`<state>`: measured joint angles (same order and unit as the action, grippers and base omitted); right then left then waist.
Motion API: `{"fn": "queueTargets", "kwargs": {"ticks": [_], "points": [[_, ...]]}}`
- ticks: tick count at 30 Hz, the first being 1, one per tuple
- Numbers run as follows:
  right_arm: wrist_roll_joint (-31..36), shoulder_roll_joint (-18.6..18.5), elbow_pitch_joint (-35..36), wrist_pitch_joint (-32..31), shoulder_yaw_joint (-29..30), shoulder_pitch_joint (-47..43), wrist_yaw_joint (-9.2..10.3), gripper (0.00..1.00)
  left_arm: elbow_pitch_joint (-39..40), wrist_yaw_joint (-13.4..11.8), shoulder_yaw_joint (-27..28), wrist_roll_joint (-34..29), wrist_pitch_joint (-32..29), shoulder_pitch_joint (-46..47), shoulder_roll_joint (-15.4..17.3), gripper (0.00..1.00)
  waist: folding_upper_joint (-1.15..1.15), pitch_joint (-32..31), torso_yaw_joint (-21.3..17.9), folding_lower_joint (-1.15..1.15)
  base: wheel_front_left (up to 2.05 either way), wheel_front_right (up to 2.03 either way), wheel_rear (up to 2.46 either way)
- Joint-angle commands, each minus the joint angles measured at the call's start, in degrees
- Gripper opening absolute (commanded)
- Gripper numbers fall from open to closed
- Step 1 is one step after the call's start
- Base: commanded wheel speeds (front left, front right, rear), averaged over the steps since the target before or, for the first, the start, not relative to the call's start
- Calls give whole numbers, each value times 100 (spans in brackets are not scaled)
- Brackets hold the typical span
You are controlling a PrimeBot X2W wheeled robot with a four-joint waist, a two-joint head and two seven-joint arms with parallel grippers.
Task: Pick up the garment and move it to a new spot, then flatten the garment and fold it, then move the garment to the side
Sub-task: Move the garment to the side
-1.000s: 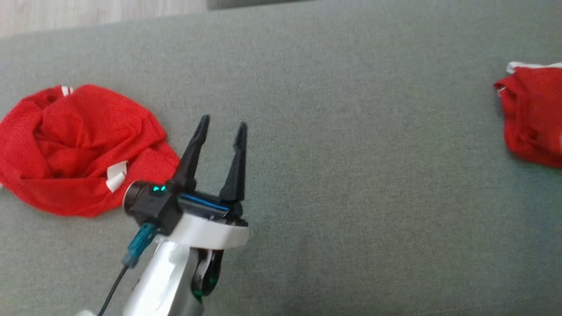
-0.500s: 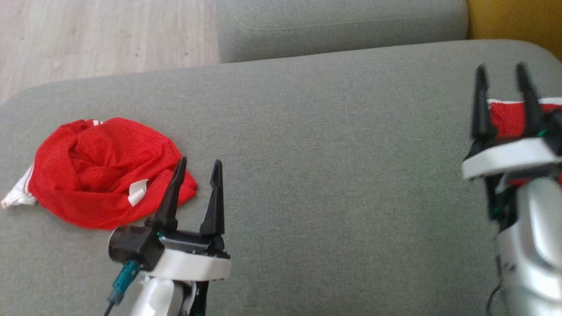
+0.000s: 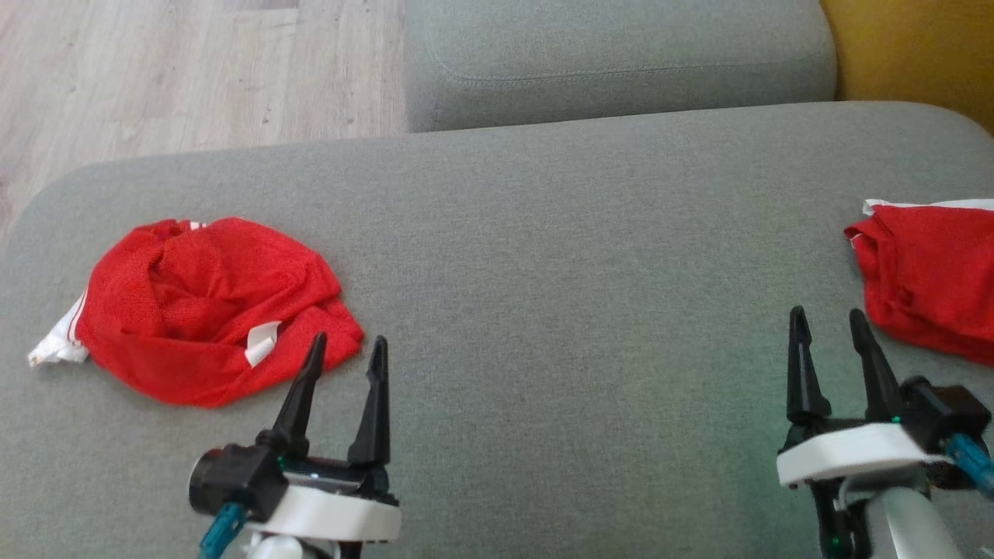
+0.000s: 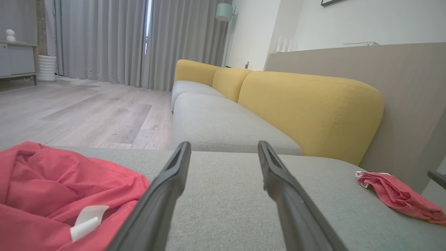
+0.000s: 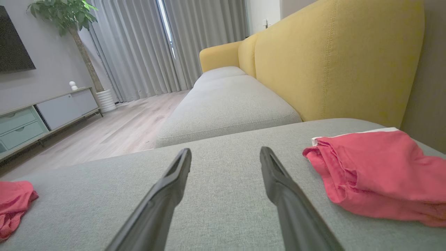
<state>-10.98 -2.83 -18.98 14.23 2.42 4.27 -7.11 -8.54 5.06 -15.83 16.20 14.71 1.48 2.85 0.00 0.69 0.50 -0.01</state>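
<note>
A crumpled red garment [image 3: 210, 310] with white trim and a white tag lies on the left of the grey sofa seat [image 3: 582, 272]. My left gripper [image 3: 348, 341] stands open just right of its near edge, apart from it, nothing between the fingers. In the left wrist view the garment [image 4: 52, 188] lies left of the open left gripper [image 4: 223, 144]. A second red garment [image 3: 928, 287], flatter, lies at the right edge. My right gripper [image 3: 826, 313] is open and empty just left of it. The right wrist view shows this cloth [image 5: 379, 170] right of the right gripper [image 5: 225, 150].
Another grey seat cushion [image 3: 621, 62] adjoins the far edge, with a yellow backrest [image 3: 908, 54] at the far right. Wooden floor [image 3: 194, 70] lies beyond the seat's rounded far-left corner. Bare grey fabric spreads between the two red cloths.
The head camera has tilted, bringing the floor and far cushion into view. My left gripper has drawn back below the crumpled garment. My right gripper has come into view and settled left of the right cloth.
</note>
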Motion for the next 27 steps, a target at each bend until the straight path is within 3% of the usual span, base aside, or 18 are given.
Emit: {"fn": "queueTargets", "kwargs": {"ticks": [1,27], "points": [[-36,-7,287,72,-152,137,-37,100,174,-8,251,22,29,121,3,100,0,-12,-10,1,0,0,0],[-55,-5,641,76,-349,-135,-37,100,164,-30,277,158,29,45,3,100,0,-26,-57,1,0,0,0]]}}
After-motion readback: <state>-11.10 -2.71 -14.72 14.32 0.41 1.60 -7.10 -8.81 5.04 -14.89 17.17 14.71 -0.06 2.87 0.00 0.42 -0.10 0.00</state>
